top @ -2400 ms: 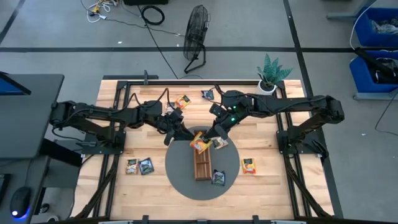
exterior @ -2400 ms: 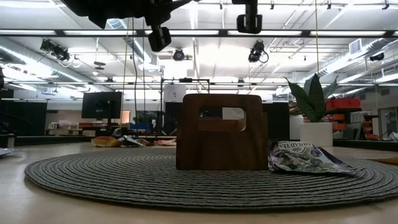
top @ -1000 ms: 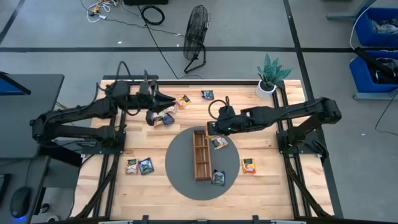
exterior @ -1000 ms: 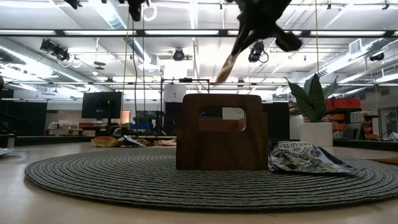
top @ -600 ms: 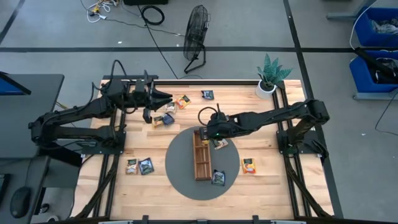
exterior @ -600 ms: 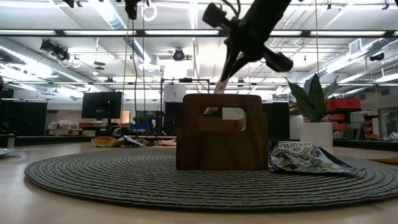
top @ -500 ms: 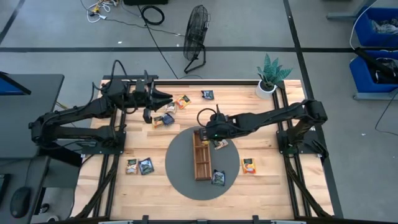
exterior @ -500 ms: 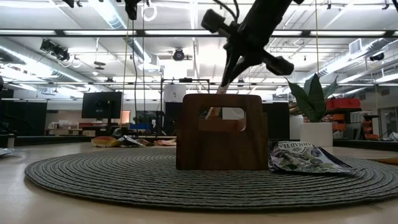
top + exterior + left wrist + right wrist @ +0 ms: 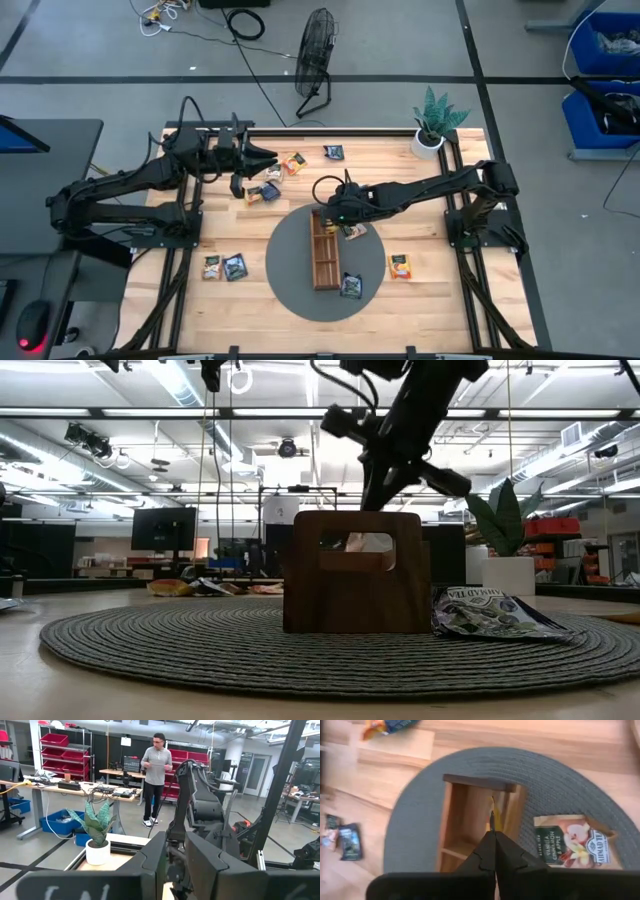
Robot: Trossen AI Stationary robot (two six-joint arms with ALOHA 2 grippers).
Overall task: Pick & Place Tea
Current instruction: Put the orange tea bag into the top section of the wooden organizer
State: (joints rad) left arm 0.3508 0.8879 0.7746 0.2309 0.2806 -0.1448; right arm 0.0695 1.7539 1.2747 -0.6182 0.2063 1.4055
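A long brown wooden tray (image 9: 323, 250) lies on a round grey mat (image 9: 285, 270). My right gripper (image 9: 329, 212) hangs over the tray's far end, shut on a yellow-orange tea sachet (image 9: 352, 542). The sachet shows through the cut-out of the tray's end wall (image 9: 355, 595). Other tea sachets lie flat: one on the mat beside the tray (image 9: 570, 842), a dark one (image 9: 351, 286), an orange one (image 9: 400, 265), two at the near left (image 9: 224, 267) and several at the far side (image 9: 292, 162). My left gripper (image 9: 272, 157) stands raised at the far left, narrowly open and holding nothing. My right gripper pinches the sachet's upper edge (image 9: 492, 817) between its two fingers. The fingers slant down from the table's right side. The sachet hangs edge-on below the fingers, its lower part inside the tray's far compartment (image 9: 470, 815). I cannot tell whether it touches the floor of the tray.
A potted plant (image 9: 432, 128) stands at the table's far right corner. Dark arm frames run along the left (image 9: 185, 230) and right (image 9: 465, 230) sides. A person (image 9: 156, 775) stands in the room beyond the table.
My right gripper has gone down and toward the table's left, tipping more steeply, and stays shut on the sachet. The sachet was well above the tray and now hangs inside its far end.
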